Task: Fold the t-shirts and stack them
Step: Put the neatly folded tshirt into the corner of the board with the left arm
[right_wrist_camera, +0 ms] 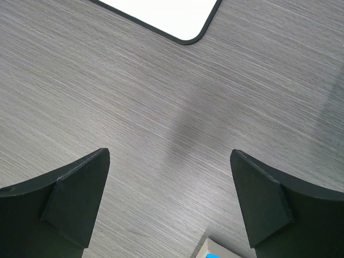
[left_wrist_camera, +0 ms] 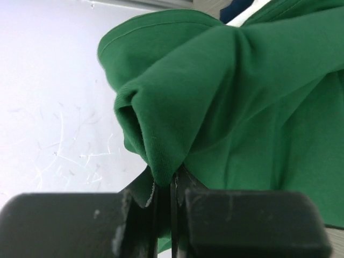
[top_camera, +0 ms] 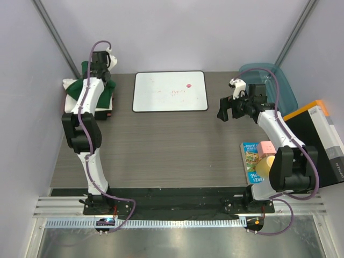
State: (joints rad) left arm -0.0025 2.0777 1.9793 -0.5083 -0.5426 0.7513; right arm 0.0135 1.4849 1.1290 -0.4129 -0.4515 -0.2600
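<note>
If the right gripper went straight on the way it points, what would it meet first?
The right gripper, open, would likely meet bare table first; the white board lies farther ahead, though depth is unclear.

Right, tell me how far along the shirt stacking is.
Looks done: a white folded shirt already lies at the far-left corner of the table. In hand: the left gripper is shut on a fold of the green t-shirt, which is bunched over the white one. The right gripper is open over bare table. Left: likely flattening the green t-shirt neatly on top.
</note>
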